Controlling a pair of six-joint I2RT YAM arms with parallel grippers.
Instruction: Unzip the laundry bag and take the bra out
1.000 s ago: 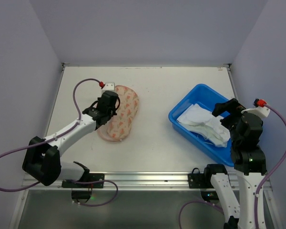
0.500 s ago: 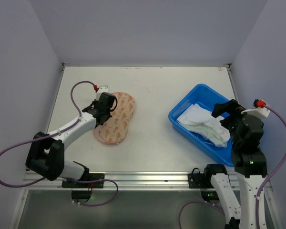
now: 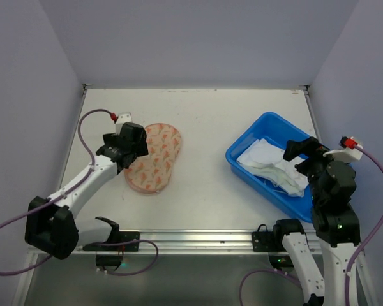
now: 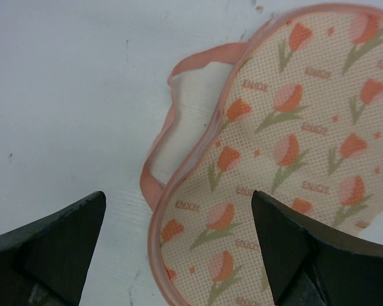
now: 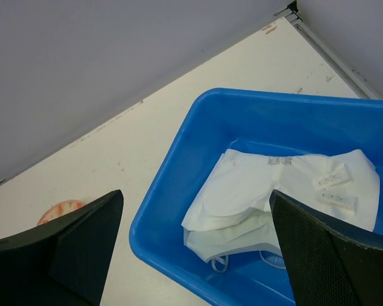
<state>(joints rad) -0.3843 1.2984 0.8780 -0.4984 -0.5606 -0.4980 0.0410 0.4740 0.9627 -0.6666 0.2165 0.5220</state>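
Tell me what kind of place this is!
Probably a robot lab, not a home: a left arm and a right arm are bolted to a white table, and plain walls close it in on three sides.

Left gripper (image 4: 179,201) has jaws spread wide, pointing down; right gripper (image 5: 196,201) gapes too, forearm roughly upright, I think.

A white desk (image 3: 217,197) with a matte top, lightly scuffed and speckled with a few dark marks, fills the booth. Plain pale lavender-grey walls close it in on three sides: a back wall (image 3: 198,38), a left wall (image 3: 19,127) and a right wall (image 3: 364,83). A silver metal rail (image 3: 198,239) runs along the desk's near edge. The light is even and soft, casting only faint shadows.
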